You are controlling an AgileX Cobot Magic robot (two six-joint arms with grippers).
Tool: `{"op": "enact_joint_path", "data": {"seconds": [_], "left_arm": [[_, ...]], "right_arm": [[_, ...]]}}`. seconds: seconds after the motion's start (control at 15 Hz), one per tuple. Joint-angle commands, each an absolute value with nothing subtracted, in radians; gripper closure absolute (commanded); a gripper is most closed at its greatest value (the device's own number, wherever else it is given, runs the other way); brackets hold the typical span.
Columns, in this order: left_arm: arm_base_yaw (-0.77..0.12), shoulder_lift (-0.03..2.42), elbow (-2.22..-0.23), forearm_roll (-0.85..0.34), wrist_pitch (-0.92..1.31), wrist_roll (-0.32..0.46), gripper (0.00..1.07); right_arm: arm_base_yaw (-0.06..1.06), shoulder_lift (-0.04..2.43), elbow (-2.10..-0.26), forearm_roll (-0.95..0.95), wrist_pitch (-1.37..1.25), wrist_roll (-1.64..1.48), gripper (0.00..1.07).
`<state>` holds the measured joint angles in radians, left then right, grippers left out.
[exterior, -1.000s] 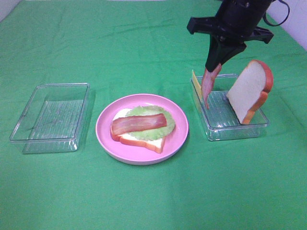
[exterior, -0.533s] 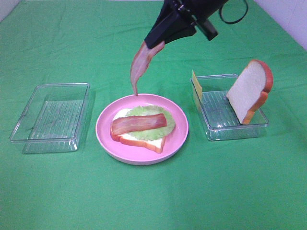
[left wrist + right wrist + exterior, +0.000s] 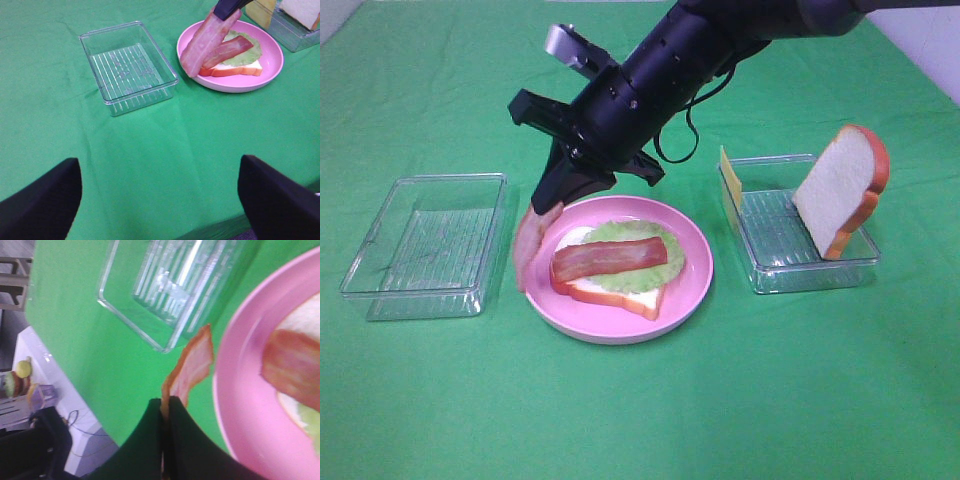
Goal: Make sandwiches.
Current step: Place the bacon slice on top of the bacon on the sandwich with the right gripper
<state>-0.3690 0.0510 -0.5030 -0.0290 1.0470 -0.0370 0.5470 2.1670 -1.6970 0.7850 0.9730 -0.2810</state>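
On the pink plate (image 3: 695, 275) lie a bread slice (image 3: 620, 296), a lettuce leaf (image 3: 670, 268) and a bacon strip (image 3: 610, 257). My right gripper (image 3: 556, 198) reaches across to the plate's left rim, shut on a pinkish-red meat piece (image 3: 531, 246) that hangs down over the rim; it also shows in the right wrist view (image 3: 192, 366) and the left wrist view (image 3: 202, 42). The second bread slice (image 3: 840, 190) leans in the right tray (image 3: 775, 275), with yellow cheese (image 3: 729, 178) at its left wall. My left gripper's fingers (image 3: 40, 200) are spread apart high over bare cloth, empty.
An empty clear tray (image 3: 425, 245) stands left of the plate, also shown in the left wrist view (image 3: 127, 65). Green cloth covers the table. The right arm stretches across above the plate's back half.
My right gripper carried the meat piece from the right tray leftward across the plate and down to its left rim. The rest has not moved.
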Motion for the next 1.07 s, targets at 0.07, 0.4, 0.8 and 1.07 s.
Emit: {"op": "enact_joint_path", "data": {"seconds": [0.07,0.4,0.8,1.07], "left_arm": [[-0.371,0.043,-0.503,-0.028,1.039,-0.036,0.26],[-0.371,0.043,-0.503,-0.028,1.039,-0.036,0.26],[-0.371,0.043,-0.503,-0.028,1.039,-0.036,0.26],[-0.371,0.043,-0.503,-0.028,1.039,-0.036,0.26]], "right_arm": [[0.544,2.193,-1.697,0.62,0.945,-0.181,1.07],[0.544,2.19,-1.698,0.186,0.959,0.133,1.07],[0.544,2.164,-1.699,0.157,0.993,0.128,0.42],[0.544,2.072,-1.781,-0.029,1.103,0.132,0.4]]}}
